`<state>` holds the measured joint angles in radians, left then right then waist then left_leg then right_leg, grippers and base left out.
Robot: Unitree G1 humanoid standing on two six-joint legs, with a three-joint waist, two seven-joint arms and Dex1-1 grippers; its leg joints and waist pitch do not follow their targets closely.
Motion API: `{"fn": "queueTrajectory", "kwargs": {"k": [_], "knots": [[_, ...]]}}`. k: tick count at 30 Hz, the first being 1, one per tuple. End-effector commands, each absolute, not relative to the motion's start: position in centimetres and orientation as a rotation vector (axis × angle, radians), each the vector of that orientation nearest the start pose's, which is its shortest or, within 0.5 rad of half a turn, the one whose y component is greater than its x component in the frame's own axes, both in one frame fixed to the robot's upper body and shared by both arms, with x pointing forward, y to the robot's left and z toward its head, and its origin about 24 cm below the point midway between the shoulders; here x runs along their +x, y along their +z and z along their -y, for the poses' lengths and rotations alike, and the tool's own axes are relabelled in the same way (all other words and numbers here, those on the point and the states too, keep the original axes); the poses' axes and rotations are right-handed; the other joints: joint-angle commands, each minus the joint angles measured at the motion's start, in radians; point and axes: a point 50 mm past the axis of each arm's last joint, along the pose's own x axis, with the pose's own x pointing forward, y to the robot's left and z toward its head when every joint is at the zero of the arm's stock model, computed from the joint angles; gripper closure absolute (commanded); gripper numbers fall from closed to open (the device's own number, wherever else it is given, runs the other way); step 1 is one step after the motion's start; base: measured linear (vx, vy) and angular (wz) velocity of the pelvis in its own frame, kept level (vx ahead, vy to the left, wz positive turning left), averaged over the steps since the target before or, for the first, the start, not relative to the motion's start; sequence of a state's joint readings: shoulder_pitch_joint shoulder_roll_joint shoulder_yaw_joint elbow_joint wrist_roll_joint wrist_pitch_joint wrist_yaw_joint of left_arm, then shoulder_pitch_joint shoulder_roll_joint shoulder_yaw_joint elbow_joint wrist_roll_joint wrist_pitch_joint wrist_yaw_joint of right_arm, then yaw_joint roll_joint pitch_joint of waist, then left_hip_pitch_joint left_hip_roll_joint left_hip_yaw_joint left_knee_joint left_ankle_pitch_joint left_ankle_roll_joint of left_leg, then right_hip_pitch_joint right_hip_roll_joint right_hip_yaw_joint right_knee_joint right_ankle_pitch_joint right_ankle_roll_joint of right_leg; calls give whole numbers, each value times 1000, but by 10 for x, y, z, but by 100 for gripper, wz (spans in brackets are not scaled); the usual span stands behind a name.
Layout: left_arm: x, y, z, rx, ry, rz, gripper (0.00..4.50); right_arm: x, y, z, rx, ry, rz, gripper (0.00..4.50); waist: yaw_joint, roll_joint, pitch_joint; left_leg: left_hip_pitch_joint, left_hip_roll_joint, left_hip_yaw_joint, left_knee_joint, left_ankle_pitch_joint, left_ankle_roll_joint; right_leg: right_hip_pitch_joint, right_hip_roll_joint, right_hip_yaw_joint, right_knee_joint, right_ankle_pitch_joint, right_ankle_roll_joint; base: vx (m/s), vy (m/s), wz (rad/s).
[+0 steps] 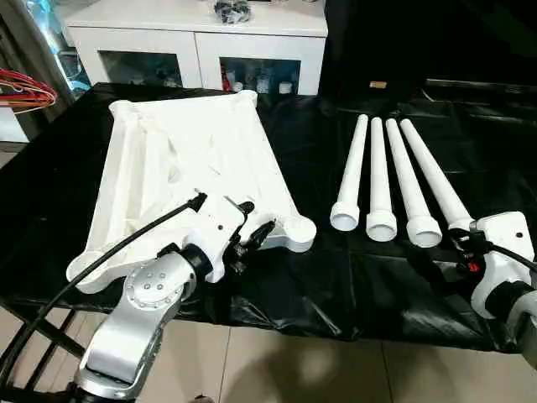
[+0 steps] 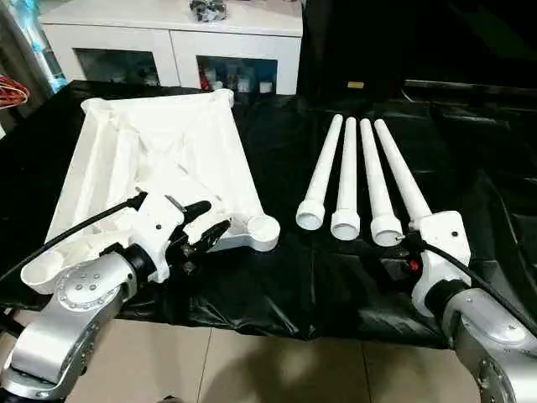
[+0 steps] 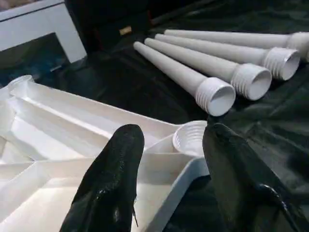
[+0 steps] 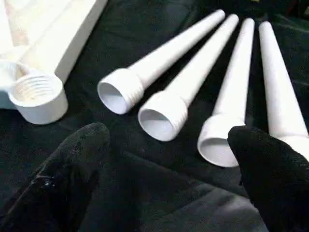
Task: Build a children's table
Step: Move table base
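The white table top (image 1: 193, 159) lies upside down on the left of the black-covered table, its ribs and corner sockets facing up. Four white legs (image 1: 378, 172) lie side by side to its right, threaded wide ends toward me. My left gripper (image 1: 254, 238) hovers open over the top's near right corner, its fingers (image 3: 113, 169) on either side of the threaded socket (image 3: 190, 137). My right gripper (image 4: 169, 131) is open just in front of the legs' wide ends, close to the rightmost leg (image 1: 432, 172). Nothing is held.
A black cloth (image 1: 336, 277) covers the work table, whose front edge runs just below my wrists above a tiled floor. A white cabinet (image 1: 197, 38) with glass doors stands behind. Red hangers (image 1: 25, 88) hang at the far left.
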<state>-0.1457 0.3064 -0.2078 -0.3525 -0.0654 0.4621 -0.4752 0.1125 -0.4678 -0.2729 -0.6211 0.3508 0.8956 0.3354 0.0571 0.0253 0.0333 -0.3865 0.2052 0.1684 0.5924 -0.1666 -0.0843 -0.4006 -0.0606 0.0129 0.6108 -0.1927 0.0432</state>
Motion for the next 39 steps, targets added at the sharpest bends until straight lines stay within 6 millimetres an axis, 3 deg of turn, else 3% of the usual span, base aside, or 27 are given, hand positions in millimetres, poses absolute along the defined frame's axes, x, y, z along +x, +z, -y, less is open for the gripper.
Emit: {"fn": "queueTrajectory", "kwargs": {"k": [1,4,5,7,8,9,13,17,19,20,21,29,30,35,39], "knots": [[258,107,-116,273,-702,-61,216,205,110,230,-117,220,-363,0,0,-7,-44,17,-2,-3,-70,-307,-27,21,-29,8,-94,-330,-74,0,0,0],[261,105,-116,275,-681,-76,216,203,108,230,-106,212,-371,0,1,-8,-45,15,-1,-4,-70,-298,-27,22,-30,7,-92,-324,-76,0,0,0],[263,104,-117,270,-664,-83,216,204,106,229,-105,217,-377,0,-2,-22,-44,14,-1,-1,-69,-298,-24,22,-28,7,-94,-328,-73,0,0,0],[265,102,-118,262,-644,-87,216,205,104,224,-105,236,-385,0,0,-15,-45,15,-1,-2,-69,-288,-24,22,-30,8,-92,-333,-73,0,0,0],[266,101,-120,249,-622,-94,216,206,104,221,-103,254,-386,0,-5,-30,-45,12,-1,-1,-68,-282,-20,24,-29,7,-92,-330,-70,0,0,0],[266,101,-120,249,-622,-94,216,206,104,221,-103,254,-386,0,-3,-22,-45,14,-1,-1,-68,-277,-20,23,-30,8,-91,-328,-71,0,0,0],[270,101,-126,233,-533,-85,216,214,105,213,-90,293,-371,0,-6,-32,-44,13,0,-1,-67,-269,-13,23,-31,7,-90,-325,-74,0,0,0],[270,101,-123,226,-539,-81,216,220,106,209,-93,307,-356,0,-2,-28,-45,15,1,-1,-67,-263,-15,22,-31,8,-91,-314,-69,0,0,0],[271,100,-122,250,-548,-79,216,222,105,207,-95,308,-352,0,-1,-29,-46,13,0,-1,-67,-257,-16,23,-31,7,-88,-300,-72,0,0,0],[271,102,-121,247,-552,-74,216,224,105,204,-94,324,-346,0,1,-35,-45,13,-1,0,-67,-260,-15,22,-31,7,-90,-306,-71,0,0,0],[272,103,-121,242,-554,-70,216,226,105,201,-93,336,-341,0,4,-31,-46,13,0,-1,-67,-256,-16,22,-33,8,-88,-302,-72,0,0,0],[272,107,-124,250,-534,-65,216,240,111,193,-99,386,-297,0,8,-37,-46,14,2,-1,-69,-248,-21,25,-34,7,-82,-263,-88,0,0,0],[273,108,-125,254,-526,-62,216,244,112,194,-97,378,-292,0,8,-43,-46,14,2,-1,-69,-248,-19,26,-34,6,-81,-262,-88,0,0,0],[277,110,-128,244,-485,-61,216,255,111,191,-54,321,-273,0,7,-38,-48,16,1,0,-69,-247,-31,24,-32,6,-78,-240,-99,0,0,0],[277,115,-122,230,-531,-42,216,281,107,189,28,153,-290,0,3,-26,-52,17,-3,-1,-69,-244,-54,23,-29,4,-73,-202,-117,0,0,0]]}}
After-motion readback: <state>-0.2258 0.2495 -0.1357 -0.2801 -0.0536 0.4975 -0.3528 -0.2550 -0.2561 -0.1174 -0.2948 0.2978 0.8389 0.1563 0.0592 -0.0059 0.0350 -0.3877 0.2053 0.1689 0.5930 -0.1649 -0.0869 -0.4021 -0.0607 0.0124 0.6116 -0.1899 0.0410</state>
